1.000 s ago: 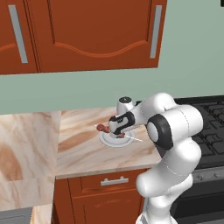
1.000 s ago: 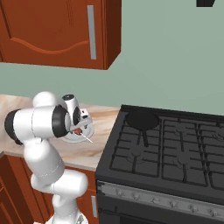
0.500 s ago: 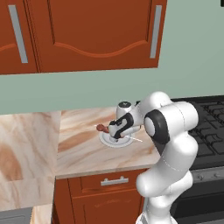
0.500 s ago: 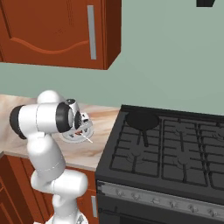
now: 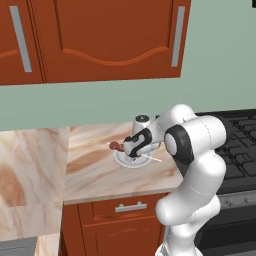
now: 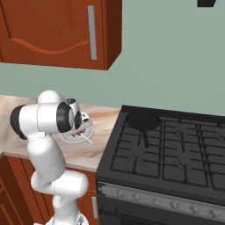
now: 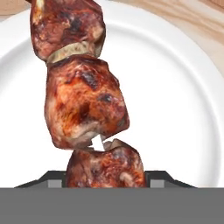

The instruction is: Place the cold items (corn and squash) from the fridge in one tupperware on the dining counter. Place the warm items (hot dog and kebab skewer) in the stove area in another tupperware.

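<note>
The kebab skewer [image 7: 83, 100], a row of dark red-brown meat chunks on a thin stick, lies on a white plate [image 7: 175, 87] on the counter left of the stove area [image 6: 176, 154]. My gripper [image 7: 105, 179] reaches down onto it, and its two dark fingertips press against both sides of the lowest chunk. In the left base view the gripper [image 5: 132, 151] sits over the plate [image 5: 122, 160], with the skewer's meat end [image 5: 117, 146] poking out to the left. From the right, the gripper [image 6: 79, 127] hides most of the skewer.
A black pan [image 6: 143, 121] rests on the range's back left burner. Red-brown wall cabinets [image 5: 100, 40] hang above the marbled counter [image 5: 90, 175]. A drawer [image 5: 130, 207] sits under the counter edge, beside the robot's body.
The jaws have closed in from wide open onto the skewer's meat. The arm has barely moved over the plate.
</note>
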Motion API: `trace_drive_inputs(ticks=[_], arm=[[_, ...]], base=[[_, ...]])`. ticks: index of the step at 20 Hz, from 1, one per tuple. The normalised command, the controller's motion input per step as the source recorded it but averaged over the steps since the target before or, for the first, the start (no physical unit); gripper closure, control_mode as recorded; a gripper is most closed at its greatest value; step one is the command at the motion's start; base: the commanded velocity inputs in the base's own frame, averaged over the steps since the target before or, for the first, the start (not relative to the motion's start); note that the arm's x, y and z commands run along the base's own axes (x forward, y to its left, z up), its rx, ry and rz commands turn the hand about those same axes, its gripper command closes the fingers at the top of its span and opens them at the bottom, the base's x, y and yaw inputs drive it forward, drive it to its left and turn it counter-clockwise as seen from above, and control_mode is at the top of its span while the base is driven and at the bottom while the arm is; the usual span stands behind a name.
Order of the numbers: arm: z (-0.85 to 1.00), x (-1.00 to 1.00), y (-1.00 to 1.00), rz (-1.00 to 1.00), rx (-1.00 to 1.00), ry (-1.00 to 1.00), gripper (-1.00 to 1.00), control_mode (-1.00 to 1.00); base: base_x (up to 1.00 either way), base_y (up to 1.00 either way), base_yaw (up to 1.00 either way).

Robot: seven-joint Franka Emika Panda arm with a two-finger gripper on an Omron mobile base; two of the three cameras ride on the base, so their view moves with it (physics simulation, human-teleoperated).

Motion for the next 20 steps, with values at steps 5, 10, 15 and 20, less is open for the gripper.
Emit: trace_drive_inputs(ticks=[5,10,15,20], arm=[[0.11,-0.06,0.0,-0.04,0.01,0.03,1.0,-1.0],[0.59,-0.73,-0.11,-0.12,0.1,0.0,1.0,-1.0],[0.6,-1.0,-0.43,-0.1,0.15,-0.18,1.0,-1.0],[0.95,-0.92,-0.55,-0.02,0.04,-0.06,1.0,-1.0]], base=[[0.0,0.0,0.0],[0.0,0.0,0.0],[0.0,0.0,0.0],[0.0,0.0,0.0]])
